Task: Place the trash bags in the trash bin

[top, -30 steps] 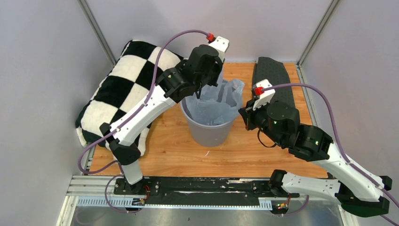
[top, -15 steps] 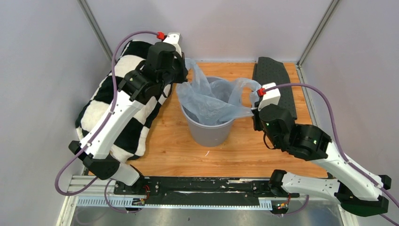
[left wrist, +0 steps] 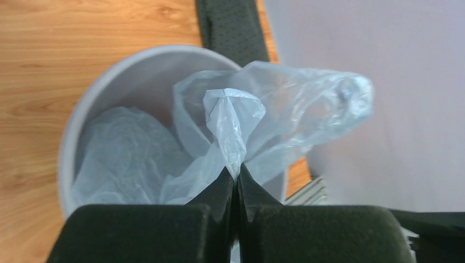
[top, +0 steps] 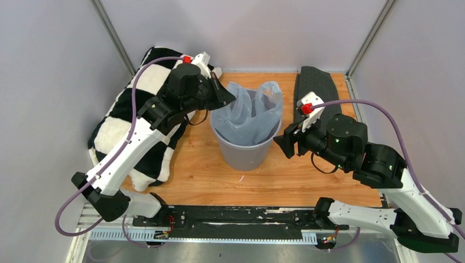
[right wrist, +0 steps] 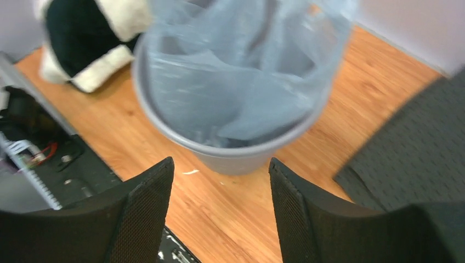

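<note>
Top view: bin (top: 242, 155) stands upright at ctr of the wood table (top: 203, 172). Bag (top: 248, 112) sits mostly inside it, w/ crumpled upper part and one loop sticking up over the rim from 12 to 2 o'clock.

Left gripper (top: 229, 99) is at the bin's 10 o'clock rim, clenched on a twisted bit of the bag. Left wrist view confirms: left gripper (left wrist: 236, 176) has jaws pressed together, a pinch of bag (left wrist: 234, 118) rising from btwn them, bin (left wrist: 112, 76) below w/ more plastic bunched inside.

Right gripper (top: 281, 143) is at the bin's 3–4 o'clock, just beside the outer wall, released. Right wrist view: right gripper (right wrist: 219, 165) has jaws wide apart w/ nothing btwn them, bin (right wrist: 249, 159) straight ahead, bag (right wrist: 236, 82) blurred above the rim.

Checkered pillow (top: 123, 112) lies at the bin's 9–10 o'clock, under the left arm. Dark dotted mat (top: 318, 85) lies at 2 o'clock, apart from the bin.
</note>
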You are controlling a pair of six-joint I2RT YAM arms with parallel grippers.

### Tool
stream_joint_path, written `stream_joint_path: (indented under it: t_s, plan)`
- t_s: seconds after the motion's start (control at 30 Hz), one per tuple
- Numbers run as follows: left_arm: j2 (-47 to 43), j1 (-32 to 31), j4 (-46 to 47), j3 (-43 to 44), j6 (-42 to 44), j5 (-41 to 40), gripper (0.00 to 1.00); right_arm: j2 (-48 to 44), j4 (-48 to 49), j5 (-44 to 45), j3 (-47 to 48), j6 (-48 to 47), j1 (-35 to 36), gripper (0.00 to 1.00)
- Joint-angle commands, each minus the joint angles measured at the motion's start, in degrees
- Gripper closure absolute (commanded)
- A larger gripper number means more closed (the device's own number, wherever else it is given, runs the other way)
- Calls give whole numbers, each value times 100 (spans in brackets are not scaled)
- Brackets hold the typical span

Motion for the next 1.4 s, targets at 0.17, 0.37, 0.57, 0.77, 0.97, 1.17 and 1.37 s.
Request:
stream_joint_path:
  t_s: [0.17,0.37,0.57,0.77,0.97,1.17,1.37]
  plan:
    - [-520,23,1625,-853,-1515,176,100,965,726,-1775,706,-727,-33,32]
    - [-482,29,1493,-710,-1371,-50,100,1774,1434,-2303,683,-1243,-33,30]
    - [-590,90,1174,-671,-1050,-235,100,2413,1358,-1878,884,-1609,-42,31]
    - [-748,317,897,-676,-682,-392,100,2450,1254,-1718,702,-1598,-34,73]
    - [-852,590,611,-828,-285,-290,100,2214,969,-2025,669,-1418,-33,100]
    - [-1034,778,400,-1054,62,-78,100,2010,619,-2805,840,-1203,51,100]
    - [-1399,787,296,-1557,349,-241,100,2068,505,-2902,567,-895,462,100]
